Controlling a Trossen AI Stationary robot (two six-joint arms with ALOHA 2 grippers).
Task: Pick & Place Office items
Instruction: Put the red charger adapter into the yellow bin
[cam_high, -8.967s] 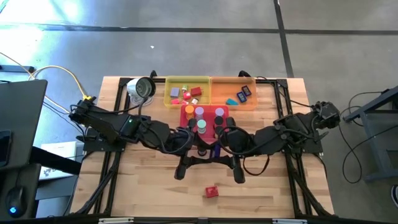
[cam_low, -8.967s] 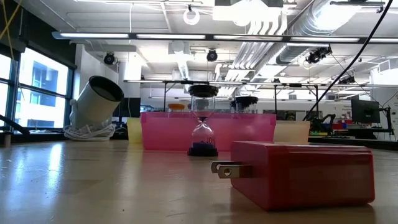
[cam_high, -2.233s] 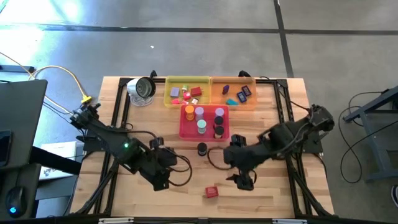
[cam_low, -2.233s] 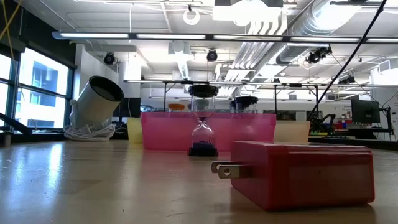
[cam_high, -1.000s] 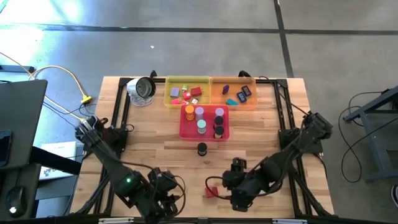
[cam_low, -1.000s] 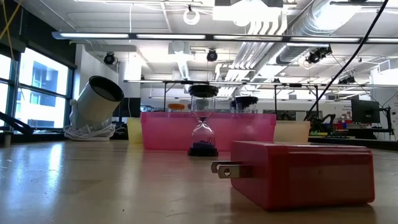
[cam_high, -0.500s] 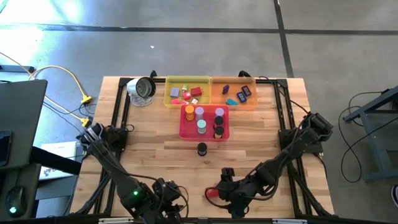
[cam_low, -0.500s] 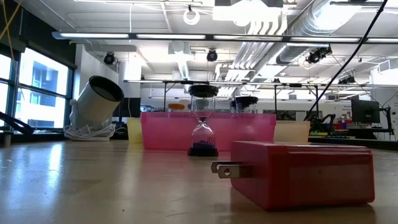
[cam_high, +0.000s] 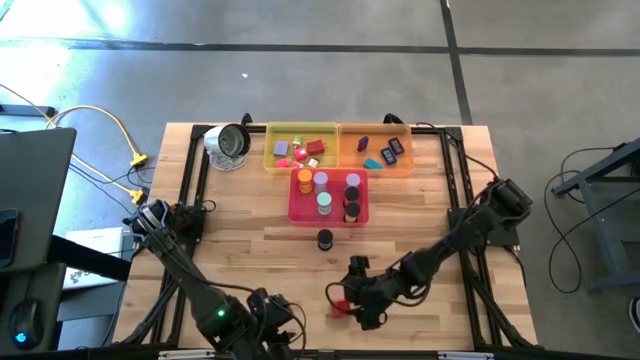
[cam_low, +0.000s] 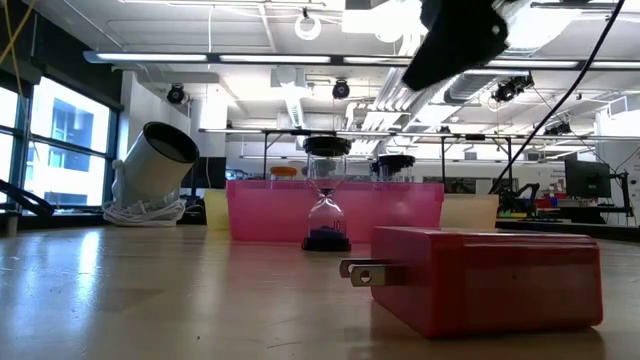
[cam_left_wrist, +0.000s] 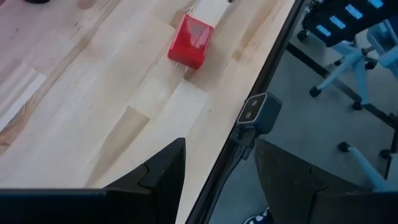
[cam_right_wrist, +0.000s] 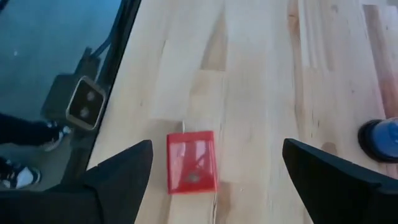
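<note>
Looking past my right fingers (cam_right_wrist: 214, 186), spread wide apart, I see the red plug block (cam_right_wrist: 191, 161) lying between them on the desk (cam_right_wrist: 261, 81). My left fingers (cam_left_wrist: 217, 165) wait half apart, empty.

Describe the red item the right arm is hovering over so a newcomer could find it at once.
On the wooden table, look near the front edge, far from the trays. The red plug block lies alone there, metal prongs sticking out, below the open right end effector.
</note>
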